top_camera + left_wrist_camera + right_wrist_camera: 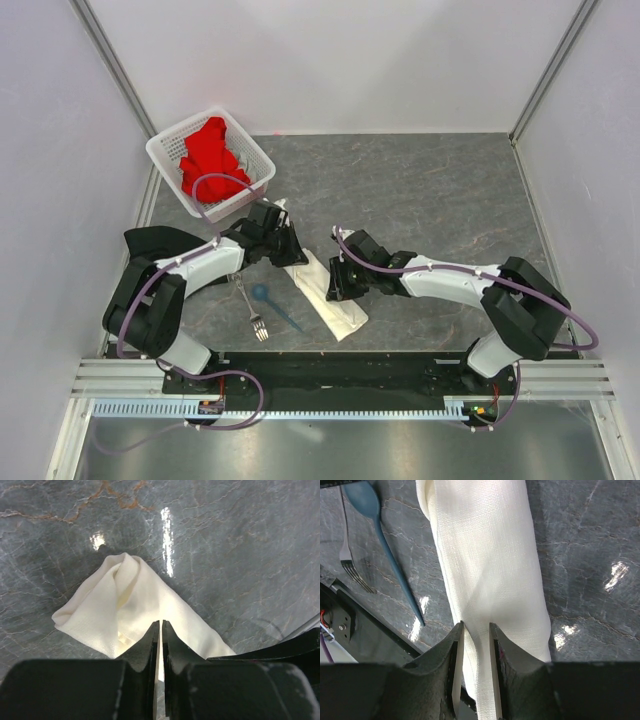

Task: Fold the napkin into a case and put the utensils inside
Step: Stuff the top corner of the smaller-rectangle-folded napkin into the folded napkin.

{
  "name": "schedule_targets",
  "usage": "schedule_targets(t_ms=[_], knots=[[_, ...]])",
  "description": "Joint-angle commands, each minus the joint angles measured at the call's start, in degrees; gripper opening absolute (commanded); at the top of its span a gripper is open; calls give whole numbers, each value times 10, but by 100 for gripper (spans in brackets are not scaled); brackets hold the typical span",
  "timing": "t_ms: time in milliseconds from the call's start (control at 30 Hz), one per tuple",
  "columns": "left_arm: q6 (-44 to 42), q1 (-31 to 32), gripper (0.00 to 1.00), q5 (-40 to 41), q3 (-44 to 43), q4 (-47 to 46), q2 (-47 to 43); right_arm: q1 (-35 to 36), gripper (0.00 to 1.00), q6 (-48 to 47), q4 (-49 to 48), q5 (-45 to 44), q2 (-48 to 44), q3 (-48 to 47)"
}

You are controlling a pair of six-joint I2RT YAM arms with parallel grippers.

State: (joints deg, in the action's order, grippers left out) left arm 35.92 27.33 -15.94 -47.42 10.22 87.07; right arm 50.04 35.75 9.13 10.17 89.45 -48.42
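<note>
Grey marble tabletop [450, 190]. L gripper [160, 625] pinches napkin [125, 600] tight; R gripper [475, 630] is part open at its layered end. Keep tension even.

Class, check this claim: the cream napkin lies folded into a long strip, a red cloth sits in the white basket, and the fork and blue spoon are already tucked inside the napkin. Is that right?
One thing is wrong. The fork and blue spoon are not inside the napkin; they lie on the table beside it, as the top external view shows. The rest stands.
</note>
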Motion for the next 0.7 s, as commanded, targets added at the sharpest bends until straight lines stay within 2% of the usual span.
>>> schedule_targets(t_ms=[0,100,333,567,667], knots=[[-19,-3,10,26,9,4,14,3,34,-3,-14,-2,11,11],[-32,-3,10,59,12,9,30,8,34,7,-35,5,13,37],[-49,-5,7,81,0,16,64,32,33,28,-68,6,36,58],[-50,-5,6,68,5,7,31,40,34,-35,35,-60,1,-17],[-50,-5,6,64,4,4,23,41,39,-66,55,-63,-2,-47]])
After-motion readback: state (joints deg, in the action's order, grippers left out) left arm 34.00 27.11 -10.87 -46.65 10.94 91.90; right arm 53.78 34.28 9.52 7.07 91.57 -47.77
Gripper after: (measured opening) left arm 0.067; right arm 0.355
